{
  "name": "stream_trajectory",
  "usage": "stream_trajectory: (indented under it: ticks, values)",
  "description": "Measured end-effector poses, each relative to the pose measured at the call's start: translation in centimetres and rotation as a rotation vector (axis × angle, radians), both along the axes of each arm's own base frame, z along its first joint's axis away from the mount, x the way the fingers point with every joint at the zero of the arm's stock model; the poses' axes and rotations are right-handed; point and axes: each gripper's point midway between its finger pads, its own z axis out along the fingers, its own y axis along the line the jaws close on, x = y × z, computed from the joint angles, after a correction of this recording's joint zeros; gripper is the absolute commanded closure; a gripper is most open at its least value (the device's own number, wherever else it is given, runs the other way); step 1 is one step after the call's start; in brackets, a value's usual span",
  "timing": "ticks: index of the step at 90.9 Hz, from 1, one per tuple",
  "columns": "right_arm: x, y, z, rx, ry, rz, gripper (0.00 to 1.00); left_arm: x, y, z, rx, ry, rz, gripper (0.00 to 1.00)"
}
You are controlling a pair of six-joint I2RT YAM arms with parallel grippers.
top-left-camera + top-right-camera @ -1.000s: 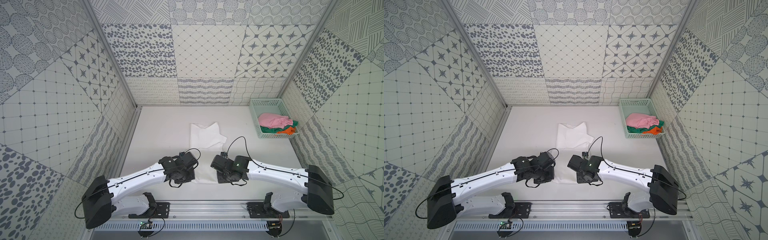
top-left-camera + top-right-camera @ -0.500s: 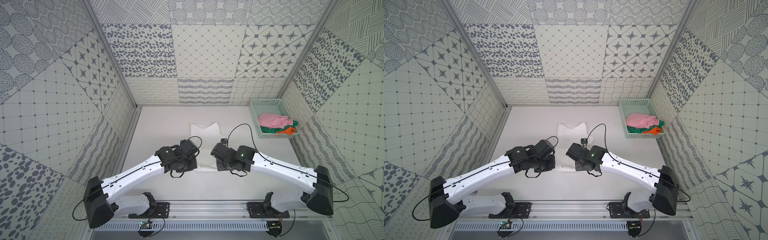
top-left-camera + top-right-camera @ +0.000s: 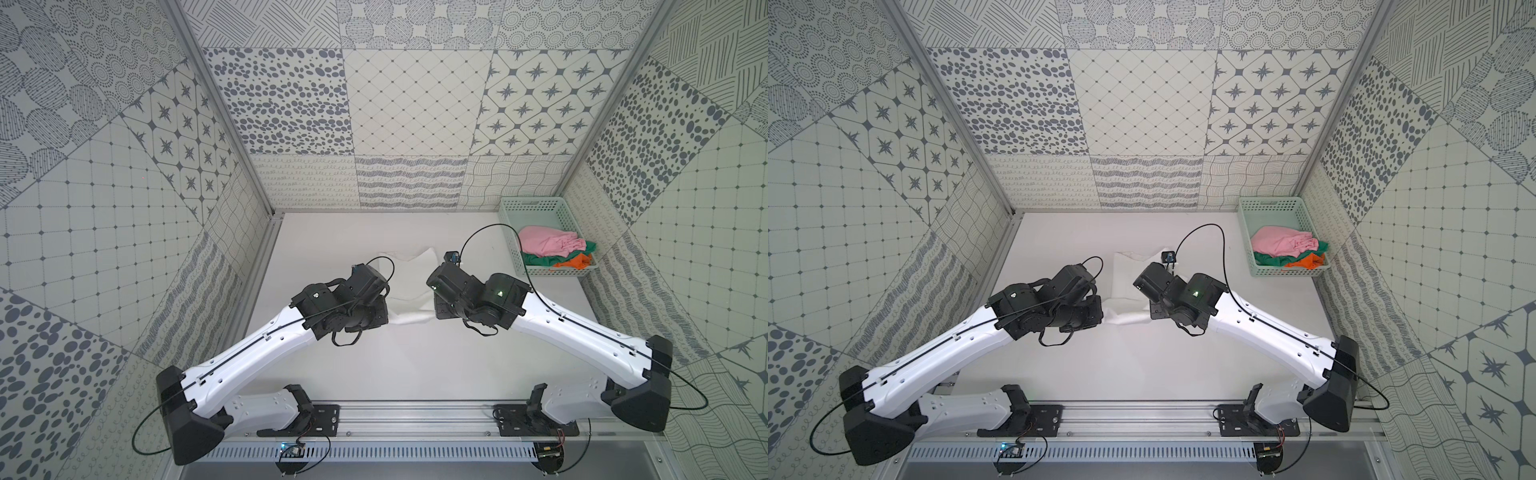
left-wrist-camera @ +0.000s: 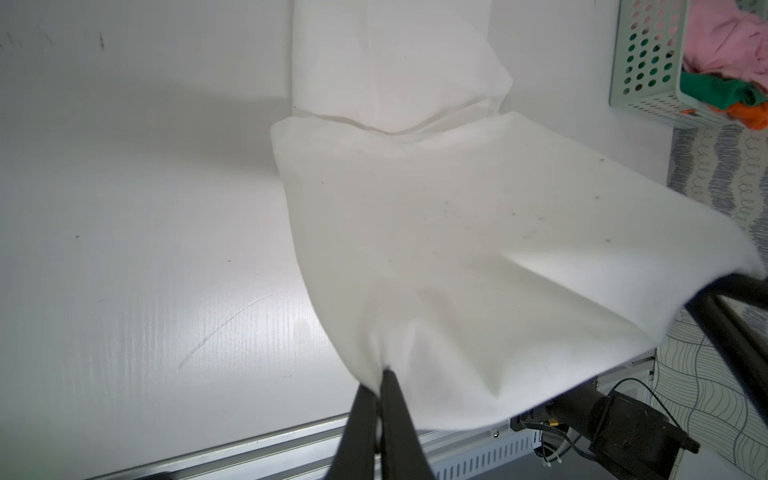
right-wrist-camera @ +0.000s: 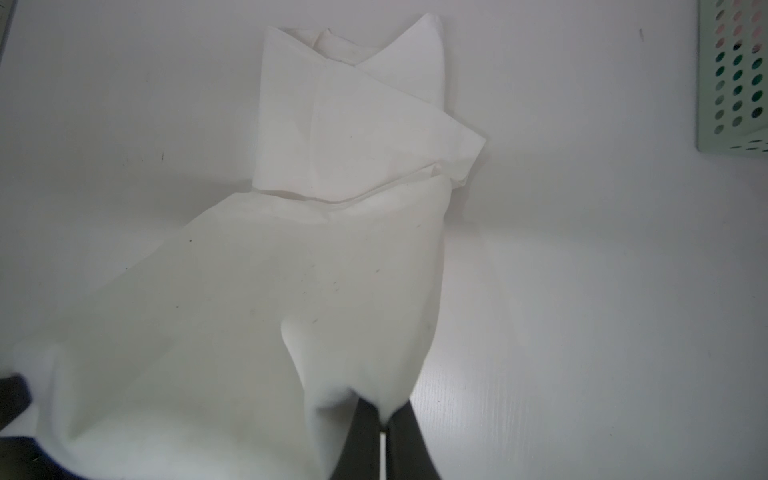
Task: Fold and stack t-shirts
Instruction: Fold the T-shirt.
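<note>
A white t-shirt [image 3: 409,291] lies mid-table, partly folded lengthwise, with its far end [image 5: 353,104] flat on the table. Its near hem is lifted off the surface and stretched between my two grippers. My left gripper [image 4: 381,374] is shut on one corner of the hem [image 4: 478,232]. My right gripper [image 5: 384,419] is shut on the other corner [image 5: 291,291]. In both top views the wrists cover the fingertips. Pink [image 3: 544,245], green [image 3: 536,259] and orange [image 3: 577,262] t-shirts lie bunched in the basket.
The mint-green perforated basket [image 3: 536,208] stands at the back right against the wall [image 3: 1271,203]. Patterned walls close in the white table on three sides. An aluminium rail [image 3: 415,415] carrying both arm bases runs along the front edge.
Both arms have moved away from the front rail towards the back, carrying the white shirt's near hem up and over its far part. Less of the shirt shows flat.
</note>
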Motion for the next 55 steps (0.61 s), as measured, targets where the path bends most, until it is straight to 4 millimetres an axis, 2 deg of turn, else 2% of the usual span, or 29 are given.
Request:
stream_trajectory:
  ticks: [14, 31, 55]
  values:
    - [1.9, -1.3, 0.7, -0.012, -0.017, -0.03, 1.0, 1.6, 0.6, 0.9, 0.002, -0.019, 0.024, 1.0]
    - [4.2, -2.5, 0.4, -0.038, -0.012, -0.048, 1.0, 3.7, 0.9, 1.5, 0.008, -0.03, 0.043, 1.0]
    - [8.2, -2.5, 0.2, -0.065, -0.015, -0.043, 1.0, 6.7, 0.3, 1.2, 0.032, -0.022, 0.04, 1.0]
